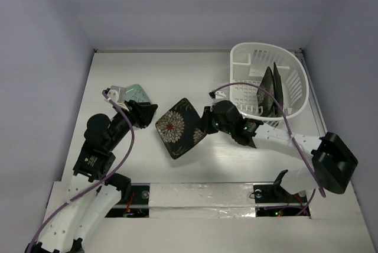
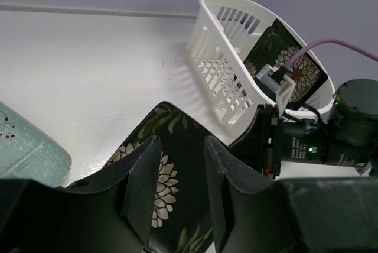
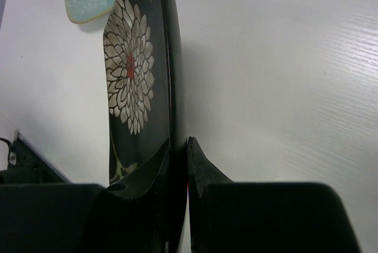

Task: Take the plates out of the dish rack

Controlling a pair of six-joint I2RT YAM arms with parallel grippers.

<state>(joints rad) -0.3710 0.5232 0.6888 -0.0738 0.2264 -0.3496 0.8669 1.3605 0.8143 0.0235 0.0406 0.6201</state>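
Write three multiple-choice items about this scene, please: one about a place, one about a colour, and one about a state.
1. Where does the dish rack stand?
A. near left
B. far right
C. centre

2. What colour is the leftmost plate?
A. pale mint
B. red
C. yellow

3. What is the right end effector doing?
A. standing open over the rack
B. shut on the dark flower plate's edge
C. resting empty

Answers:
1 B: the top view shows it at the far right.
2 A: it is pale mint with dots.
3 B: the wrist view shows it pinching the plate's rim.
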